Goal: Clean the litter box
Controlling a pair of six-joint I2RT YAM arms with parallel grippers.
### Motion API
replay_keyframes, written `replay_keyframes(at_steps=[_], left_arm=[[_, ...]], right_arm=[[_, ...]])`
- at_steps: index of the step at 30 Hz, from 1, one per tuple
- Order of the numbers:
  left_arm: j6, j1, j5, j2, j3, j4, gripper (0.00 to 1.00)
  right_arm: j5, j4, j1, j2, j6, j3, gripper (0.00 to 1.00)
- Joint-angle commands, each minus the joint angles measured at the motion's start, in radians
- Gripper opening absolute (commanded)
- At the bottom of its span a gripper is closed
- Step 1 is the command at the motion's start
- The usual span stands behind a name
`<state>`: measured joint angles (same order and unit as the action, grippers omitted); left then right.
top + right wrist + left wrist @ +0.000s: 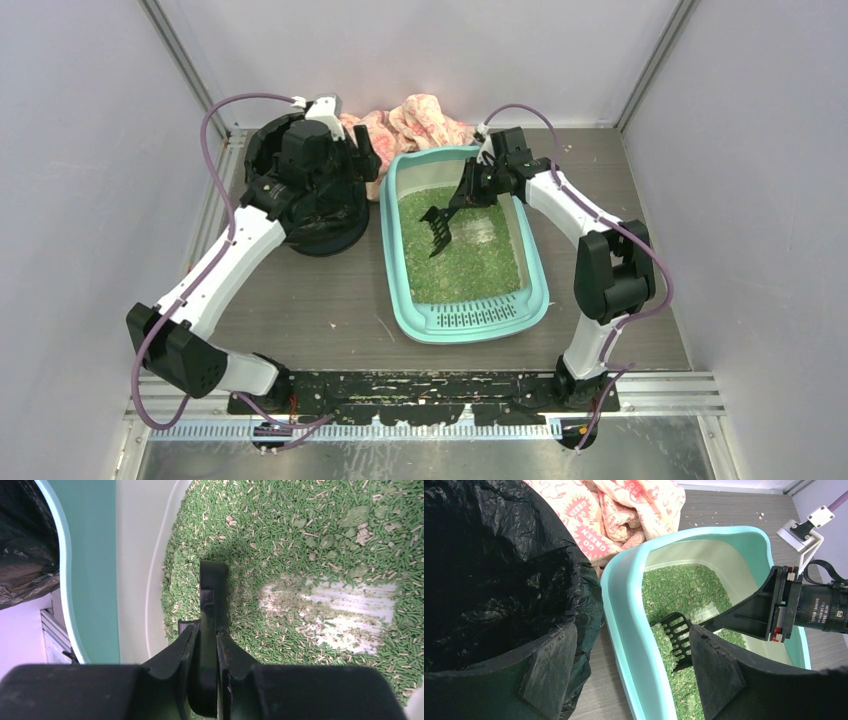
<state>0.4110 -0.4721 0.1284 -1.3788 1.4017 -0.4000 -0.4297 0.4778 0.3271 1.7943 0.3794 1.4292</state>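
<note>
The top view alone takes in the whole litter box (pixel 393 262). It sits on the table (pixel 300 300) right of centre, at 3 o'clock from the bin (pixel 325 238) and almost touching it. Its long axis runs from 12 to 6 o'clock, with the near end leaning slightly toward 5. The slotted lip (pixel 470 320) is at that near end, pointing toward the arm bases. A cloth (pixel 420 118) is bunched at the box's 12 o'clock end.

The right wrist view shows the grip closest up. The right gripper (pixel 207 635) is clenched on the thin handle of a black scoop (pixel 214 587), one finger on each side of it. That view also shows the green litter (pixel 300 540) most clearly, with a scraped pale patch (pixel 340 605) of bare floor at 3 o'clock from the scoop. In the top view the scoop slants from the gripper toward 7 o'clock, down into the box.

The left wrist view adds the scoop's slotted blade over the litter, the crumpled black bag (pixel 499 580) lining the bin, and red print on the cloth. The left gripper (pixel 633 632) is released, jaws wide and holding nothing. One finger (pixel 549 665) is over the bin's rim and the other is over the box.
</note>
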Motion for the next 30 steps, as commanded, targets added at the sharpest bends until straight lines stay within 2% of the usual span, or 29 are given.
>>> replay_keyframes(at_steps=[1,22,30], left_arm=[[-0.004,-0.003,-0.013,-0.010,0.031,0.045,0.82],[0.003,-0.004,-0.024,-0.055,0.049,0.074,0.81],[-0.029,-0.003,0.030,-0.045,0.051,0.093,0.81]], right_arm=[[-0.086,-0.005,0.016,0.005,0.021,-0.014,0.01],[-0.265,-0.071,-0.096,-0.088,0.066,-0.023,0.01],[-0.346,-0.139,-0.155,-0.139,0.112,-0.074,0.01]])
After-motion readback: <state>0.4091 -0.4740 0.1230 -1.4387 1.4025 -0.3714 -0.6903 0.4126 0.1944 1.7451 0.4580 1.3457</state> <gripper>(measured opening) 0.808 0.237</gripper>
